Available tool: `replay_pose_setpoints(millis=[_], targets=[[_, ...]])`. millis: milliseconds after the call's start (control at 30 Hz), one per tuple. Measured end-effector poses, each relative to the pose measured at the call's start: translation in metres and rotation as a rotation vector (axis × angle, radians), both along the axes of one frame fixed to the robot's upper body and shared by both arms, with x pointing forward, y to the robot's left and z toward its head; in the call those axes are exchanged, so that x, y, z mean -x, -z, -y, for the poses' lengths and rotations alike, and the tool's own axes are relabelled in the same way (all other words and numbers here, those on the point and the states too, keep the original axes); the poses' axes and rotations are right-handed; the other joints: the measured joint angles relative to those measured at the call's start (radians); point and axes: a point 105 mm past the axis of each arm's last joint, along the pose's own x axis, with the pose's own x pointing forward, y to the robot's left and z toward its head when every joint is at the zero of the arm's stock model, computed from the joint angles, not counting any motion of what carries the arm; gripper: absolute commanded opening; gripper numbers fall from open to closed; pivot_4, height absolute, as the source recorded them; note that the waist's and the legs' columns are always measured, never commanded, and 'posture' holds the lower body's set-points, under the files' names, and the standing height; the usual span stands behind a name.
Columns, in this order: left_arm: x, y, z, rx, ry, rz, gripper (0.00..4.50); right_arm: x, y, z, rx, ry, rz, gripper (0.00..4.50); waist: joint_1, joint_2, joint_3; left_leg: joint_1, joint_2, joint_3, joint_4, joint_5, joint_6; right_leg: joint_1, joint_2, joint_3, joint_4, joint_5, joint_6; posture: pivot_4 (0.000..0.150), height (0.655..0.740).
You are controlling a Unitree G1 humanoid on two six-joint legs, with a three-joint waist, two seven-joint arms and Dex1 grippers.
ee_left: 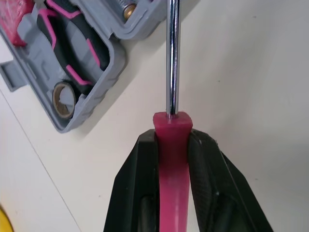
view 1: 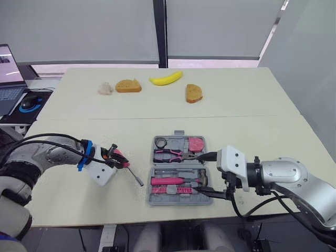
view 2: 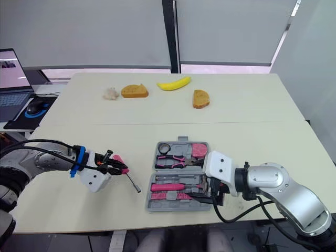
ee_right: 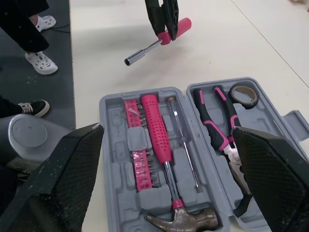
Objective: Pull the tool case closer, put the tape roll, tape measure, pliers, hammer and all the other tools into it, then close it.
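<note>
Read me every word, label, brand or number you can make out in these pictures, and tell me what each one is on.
None can be read.
Laptop screen: something is displayed, too small to read.
Tool case, lying open: no label or brand visible.
Screwdriver in the left hand: plain pink handle, no marking.

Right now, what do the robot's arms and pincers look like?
Both arms are silver-grey with white boxy wrist housings and black two-fingered pincers. The left arm carries black cables and a blue band behind the left pincer; the right arm has a black joint ring behind the right pincer.
</note>
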Motion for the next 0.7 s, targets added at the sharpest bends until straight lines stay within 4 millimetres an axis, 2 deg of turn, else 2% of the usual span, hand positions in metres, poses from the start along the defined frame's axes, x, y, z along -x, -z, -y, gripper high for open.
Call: replay_pose_setpoints(millis=[100,500,567,700], targets=[[0.004,0.001,0.001,0.054,-0.113,-0.050,0.48,-0.001,0.001,-0.001,0.003,-0.003,-0.003,4.50,-0.002,0.000,0.000,0.000,0.000,0.000,0.000,0.000,0.000,0.000,0.000,0.000,0.001,0.000,0.000,0.150,0.7400],[0.033,0.007,-0.017,0.400,-1.033,-0.557,0.48,-0.005,0.007,-0.007,0.016,-0.020,0.019,4.50,-0.003,0.002,0.001,0.001,0.001,-0.001,0.000,0.000,0.000,0.000,0.001,0.000,0.002,-0.001,-0.002,0.150,0.7400],[0.035,0.011,-0.020,0.449,-1.154,-0.590,0.48,-0.006,0.006,-0.007,0.022,-0.027,0.032,4.50,-0.002,0.002,0.001,0.001,0.001,-0.001,0.000,0.000,0.000,0.000,0.001,0.000,0.002,-0.001,-0.002,0.150,0.7400],[0.034,0.021,-0.013,0.598,-1.363,-0.600,0.48,-0.008,0.005,-0.010,0.030,-0.057,0.070,4.50,0.003,0.002,0.001,0.001,0.000,-0.002,0.000,0.000,0.000,0.001,0.000,0.001,0.002,-0.001,-0.002,0.150,0.7400]])
